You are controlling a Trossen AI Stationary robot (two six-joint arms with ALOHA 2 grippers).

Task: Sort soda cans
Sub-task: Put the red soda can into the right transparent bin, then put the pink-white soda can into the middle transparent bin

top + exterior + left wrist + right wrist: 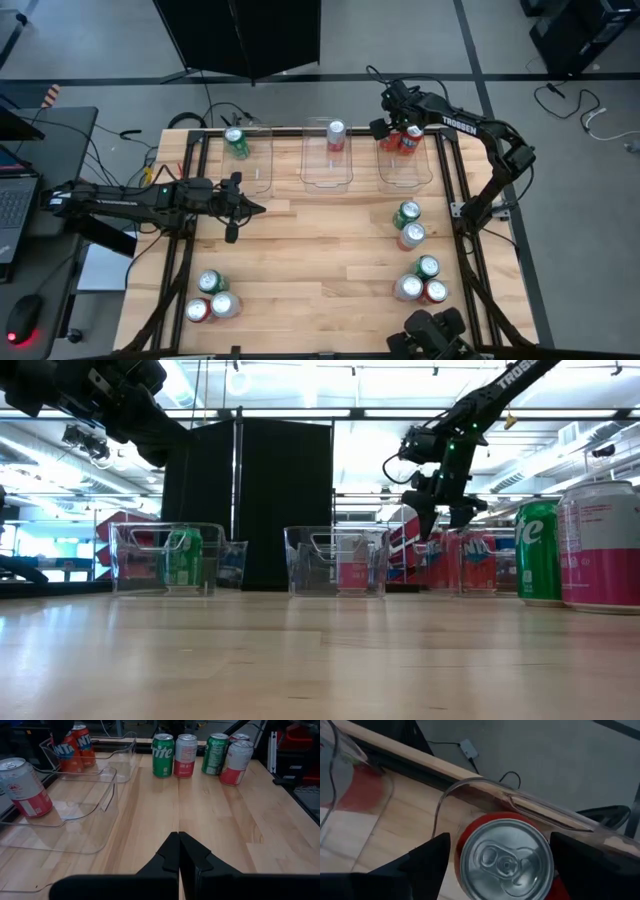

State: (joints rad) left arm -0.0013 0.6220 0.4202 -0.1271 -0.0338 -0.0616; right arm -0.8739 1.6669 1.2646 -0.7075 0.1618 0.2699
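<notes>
Directly beneath the right gripper (495,865), jaws spread wide and clear, a red can (506,860) stood inside the right bin (405,170). Left gripper (236,207) was clenched empty over the table. Cans judged light, smooth, dentable; grasp mid-body across the sides.

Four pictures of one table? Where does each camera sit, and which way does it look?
High view: overhead, straight down; both arms show, right gripper over the right bin.
Low view: table height, looking level at the three bins; the right arm hangs in.
Left wrist view: on the left arm, past its shut left gripper across the wood.
Right wrist view: on the right arm, looking down between open fingers at a red can.
Shared: that can, also overhead.
</notes>
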